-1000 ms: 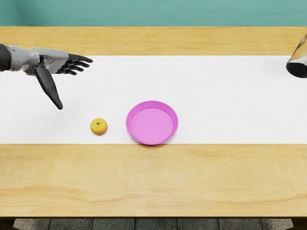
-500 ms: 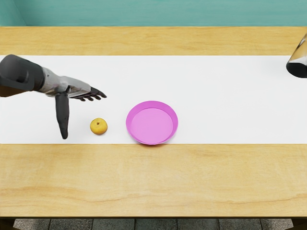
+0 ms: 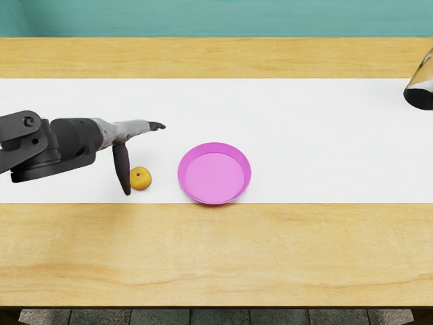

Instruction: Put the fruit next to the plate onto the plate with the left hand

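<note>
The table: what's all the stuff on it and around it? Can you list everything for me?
fruit: one, yellow-orange, on the white strip just left of the plate, not on it
plate: one, pink, on the white strip near the middle, nothing in it
white strip: one, white, running across the table
table: one, light wood, fills most of the view
wall: one, teal, behind the table
left hand: one, grey and black, from the left edge, fingers open, thumb hanging down just left of the fruit
container: one, glass-like with a black end, only a bit shows at the right edge
</note>
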`<state>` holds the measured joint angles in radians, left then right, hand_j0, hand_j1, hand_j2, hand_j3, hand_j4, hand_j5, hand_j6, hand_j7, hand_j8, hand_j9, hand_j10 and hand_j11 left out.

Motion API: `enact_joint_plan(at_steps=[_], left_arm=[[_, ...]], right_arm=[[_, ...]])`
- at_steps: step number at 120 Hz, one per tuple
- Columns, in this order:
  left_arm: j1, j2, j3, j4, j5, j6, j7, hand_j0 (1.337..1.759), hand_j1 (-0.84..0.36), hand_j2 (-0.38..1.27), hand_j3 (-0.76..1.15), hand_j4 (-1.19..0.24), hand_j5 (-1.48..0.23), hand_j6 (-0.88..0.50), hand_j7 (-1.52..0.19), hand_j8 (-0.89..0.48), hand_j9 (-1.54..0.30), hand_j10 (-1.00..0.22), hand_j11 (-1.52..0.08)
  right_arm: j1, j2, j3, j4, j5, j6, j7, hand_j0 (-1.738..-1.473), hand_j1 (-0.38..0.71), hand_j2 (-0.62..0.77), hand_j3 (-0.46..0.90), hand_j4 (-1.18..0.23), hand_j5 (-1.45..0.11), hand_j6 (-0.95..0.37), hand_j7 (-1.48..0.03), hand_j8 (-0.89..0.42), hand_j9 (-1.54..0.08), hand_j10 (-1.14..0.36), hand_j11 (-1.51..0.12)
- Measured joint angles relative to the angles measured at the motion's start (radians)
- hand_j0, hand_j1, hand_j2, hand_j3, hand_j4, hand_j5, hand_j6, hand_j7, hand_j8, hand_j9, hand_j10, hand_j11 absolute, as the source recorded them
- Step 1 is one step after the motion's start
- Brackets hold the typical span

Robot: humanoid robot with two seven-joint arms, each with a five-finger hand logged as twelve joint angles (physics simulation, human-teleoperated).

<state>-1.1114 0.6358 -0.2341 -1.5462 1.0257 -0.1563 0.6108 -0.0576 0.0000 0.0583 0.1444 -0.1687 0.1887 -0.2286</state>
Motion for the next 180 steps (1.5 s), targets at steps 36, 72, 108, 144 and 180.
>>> enact_joint_plan(at_steps=[36,72,108,144,180], left_arm=[[0.022,-0.035,0.04,0.014,0.048,0.017,0.0,1.658,0.31,0.01,0.0,-0.04,-0.04,-0.04,-0.04,-0.04,-0.04,-0.04,-0.04],[0.035,-0.035,0.08,0.027,0.103,0.034,0.0,1.658,0.3,0.01,0.0,-0.05,-0.06,-0.05,-0.06,-0.05,-0.06,-0.05,-0.06],[0.055,-0.033,0.084,0.009,0.162,0.107,0.0,1.658,0.22,0.02,0.0,-0.11,-0.14,-0.11,-0.14,-0.11,-0.14,-0.11,-0.14],[0.088,-0.02,0.095,-0.029,0.168,0.137,0.0,1.658,0.12,0.04,0.0,-0.19,-0.25,-0.2,-0.25,-0.2,-0.25,-0.19,-0.25],[0.09,-0.014,0.108,-0.054,0.196,0.17,0.0,1.658,0.05,0.05,0.0,-0.25,-0.33,-0.26,-0.33,-0.25,-0.33,-0.25,-0.33]], right_arm=[[-0.006,0.0,0.0,0.0,0.0,0.0,0.0,-1.658,-0.35,0.0,0.0,0.0,0.0,0.0,0.0,0.0,0.0,0.0,0.0],[-0.008,0.0,0.0,0.0,0.0,0.0,0.0,-1.658,-0.35,0.0,0.0,0.0,0.0,0.0,0.0,0.0,0.0,0.0,0.0],[-0.008,0.0,0.0,0.0,0.0,0.0,0.0,-1.658,-0.35,0.0,0.0,0.0,0.0,0.0,0.0,0.0,0.0,0.0,0.0],[-0.008,0.0,0.0,0.0,0.0,0.0,0.0,-1.658,-0.35,0.0,0.0,0.0,0.0,0.0,0.0,0.0,0.0,0.0,0.0],[-0.011,0.0,0.0,0.0,0.0,0.0,0.0,-1.658,-0.35,0.0,0.0,0.0,0.0,0.0,0.0,0.0,0.0,0.0,0.0]])
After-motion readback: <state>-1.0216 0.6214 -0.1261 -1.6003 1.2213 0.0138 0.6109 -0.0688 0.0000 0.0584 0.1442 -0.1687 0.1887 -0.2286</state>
